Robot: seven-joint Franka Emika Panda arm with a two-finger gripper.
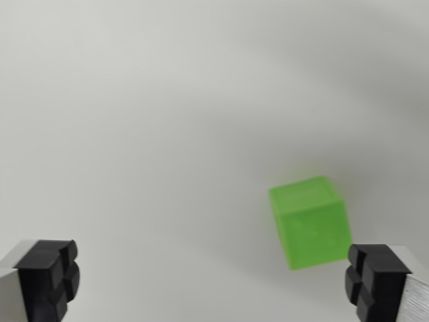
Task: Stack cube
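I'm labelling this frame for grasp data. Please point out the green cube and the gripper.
green cube (310, 221): wrist view, middle of its front face.
gripper (214, 282): wrist view, midway between its two black fingertips, standing wide apart.

A plain, pale grey-white tabletop (167, 100) fills the whole wrist view.

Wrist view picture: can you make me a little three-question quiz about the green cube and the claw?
1. True or false: the claw is squeezing the green cube.
2. Which finger is the cube nearer? A) the one at the wrist view's left B) the one at the wrist view's right
3. Fill in: the cube sits on a plain ____ surface.

Key: 1. False; the fingers are wide apart and the cube sits free. 2. B. 3. White.
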